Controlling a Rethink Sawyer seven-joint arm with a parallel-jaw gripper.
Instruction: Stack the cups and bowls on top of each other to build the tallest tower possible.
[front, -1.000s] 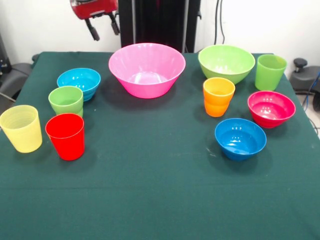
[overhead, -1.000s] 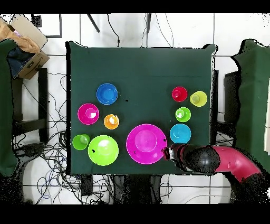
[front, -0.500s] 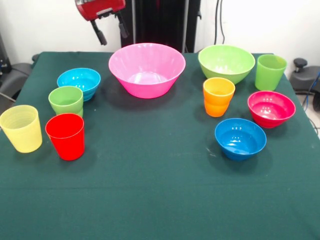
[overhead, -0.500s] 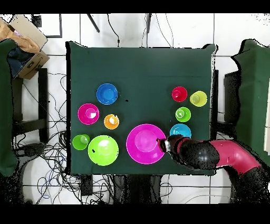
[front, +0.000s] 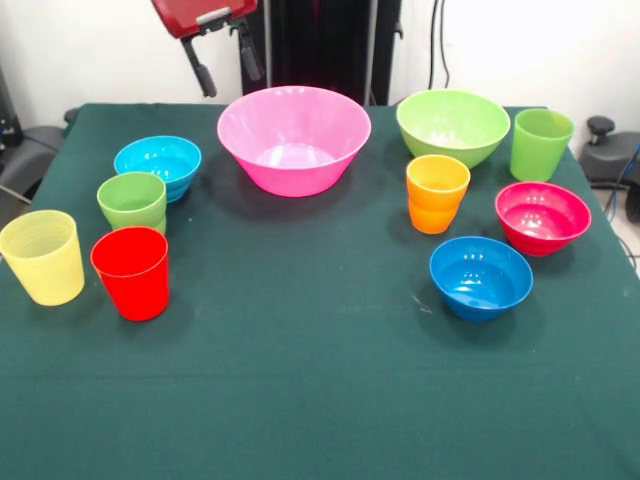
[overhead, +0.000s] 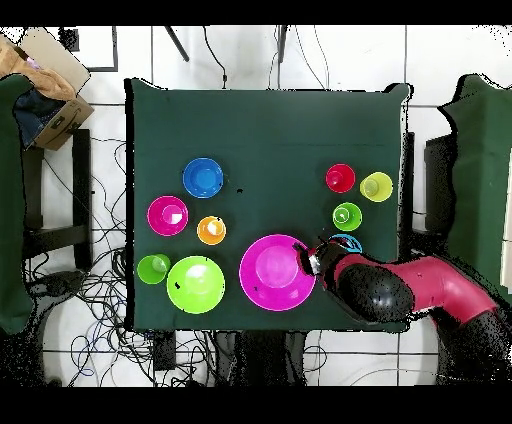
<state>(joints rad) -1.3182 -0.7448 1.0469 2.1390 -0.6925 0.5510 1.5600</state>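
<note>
Desk (front: 320, 400) cloth carries every piece separately; no tower stands yet. Largest is the pink bowl (front: 294, 137) at the back centre, wide and steady, a sound base; it looks like light, stiff, slick plastic, probably best pinched across its rim wall. The lime green bowl (front: 452, 125) sits beside it, then the small bowls: magenta (front: 542, 216), darker blue (front: 481, 276) and light blue (front: 158, 166). The tall lime cup (front: 541, 143), pale yellow cup (front: 42, 256), red cup (front: 131, 272), orange cup (front: 437, 193) and small green cup (front: 132, 201) all stand upright and apart; thin rims suit a one-wall pinch, though they may slip or tip. The end effector (front: 222, 66) hangs released and empty above the desk's back edge, between the light blue and pink bowls.
</note>
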